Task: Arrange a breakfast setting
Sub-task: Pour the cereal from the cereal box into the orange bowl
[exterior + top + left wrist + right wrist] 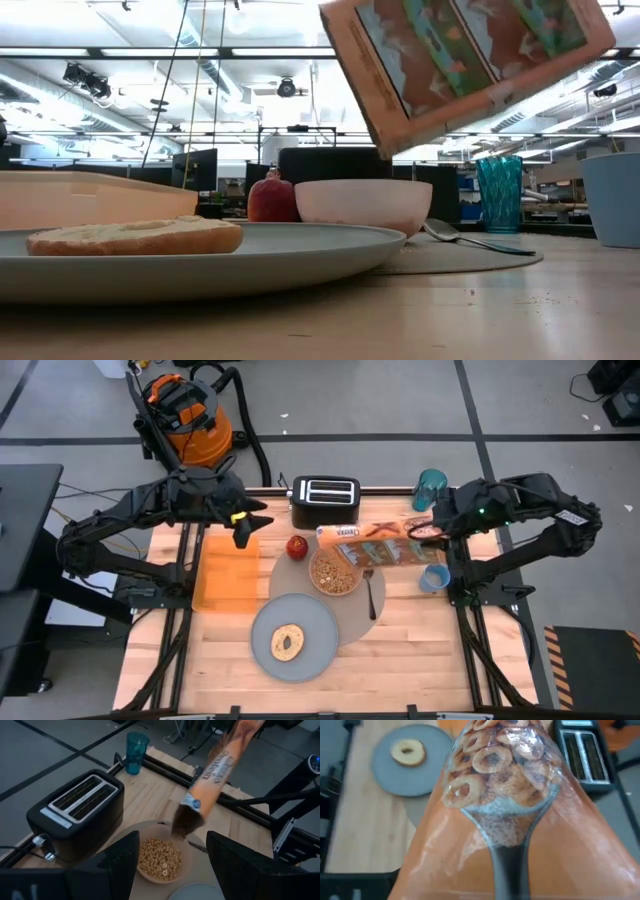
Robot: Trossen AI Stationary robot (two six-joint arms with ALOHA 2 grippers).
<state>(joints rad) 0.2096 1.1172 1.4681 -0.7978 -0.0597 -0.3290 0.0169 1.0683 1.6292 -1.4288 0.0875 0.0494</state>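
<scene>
The orange cereal box hangs tilted above the table with my right gripper shut on it. Its open end is low, over the far edge of the pink bowl, which is full of cereal rings. The bowl and a metal spoon lie on the round grey mat. A red apple stands at the mat's far left edge. A bagel lies on the grey plate. The blue cup stands right of the mat. My left gripper hovers open above the orange tray. My right gripper holds the cereal box at its right, closed end, coming from the table's right. The box itself fills the right wrist view and hides the fingers. The box is lifted clear and slants down toward the bowl, its open end lowest.
A black toaster stands at the far edge behind the bowl, and a teal cup is at the far right. The orange tray takes up the table's left part. Bare wood lies along the near edge and near right.
</scene>
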